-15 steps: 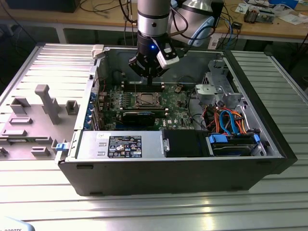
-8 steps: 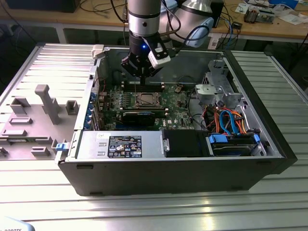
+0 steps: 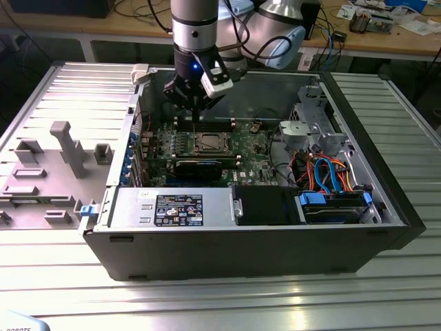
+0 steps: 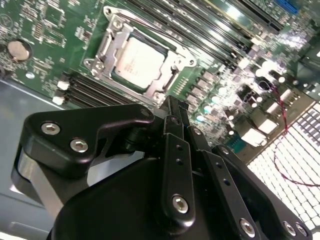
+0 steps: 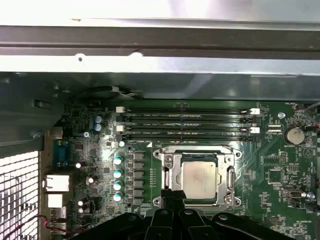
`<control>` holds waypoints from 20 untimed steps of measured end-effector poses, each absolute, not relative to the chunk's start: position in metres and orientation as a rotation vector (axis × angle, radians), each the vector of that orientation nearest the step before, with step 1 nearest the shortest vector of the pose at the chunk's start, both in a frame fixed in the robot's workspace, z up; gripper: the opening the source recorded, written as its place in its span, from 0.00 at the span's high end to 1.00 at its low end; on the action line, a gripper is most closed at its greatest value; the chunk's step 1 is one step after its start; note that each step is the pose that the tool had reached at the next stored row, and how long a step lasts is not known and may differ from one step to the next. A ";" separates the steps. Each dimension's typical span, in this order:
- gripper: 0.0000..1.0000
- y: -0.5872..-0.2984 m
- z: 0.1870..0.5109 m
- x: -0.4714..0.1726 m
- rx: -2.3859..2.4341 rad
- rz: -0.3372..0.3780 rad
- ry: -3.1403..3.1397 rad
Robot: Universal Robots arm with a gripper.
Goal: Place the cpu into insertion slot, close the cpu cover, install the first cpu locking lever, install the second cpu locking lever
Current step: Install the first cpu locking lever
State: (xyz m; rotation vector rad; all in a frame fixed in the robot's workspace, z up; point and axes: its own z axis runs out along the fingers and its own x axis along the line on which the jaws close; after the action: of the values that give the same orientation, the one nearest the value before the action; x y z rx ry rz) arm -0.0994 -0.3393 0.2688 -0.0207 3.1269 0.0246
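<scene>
Cpu (image 5: 199, 176) sits in the insertion slot (image 5: 167, 175); pincer (image 5: 173, 195) pinched together, empty, at its rim.

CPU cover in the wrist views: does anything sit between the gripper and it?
Nothing visible does. In the first wrist view the gripper, fingers together, hangs close by a corner of the cpu cover, which lies flat around the cpu. No cable or part crosses the gap.
</scene>
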 end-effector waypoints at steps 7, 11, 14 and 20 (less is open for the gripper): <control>0.89 -0.339 0.269 -0.114 -0.026 0.025 3.127; 0.89 -0.336 0.269 -0.116 -0.032 0.025 3.127; 0.89 -0.334 0.268 -0.116 -0.039 0.025 3.127; 0.89 -0.329 0.267 -0.117 -0.048 0.025 3.127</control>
State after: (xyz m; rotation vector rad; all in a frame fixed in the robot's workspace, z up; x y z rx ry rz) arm -0.1165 -0.3287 0.2673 -0.0475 3.1266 0.0252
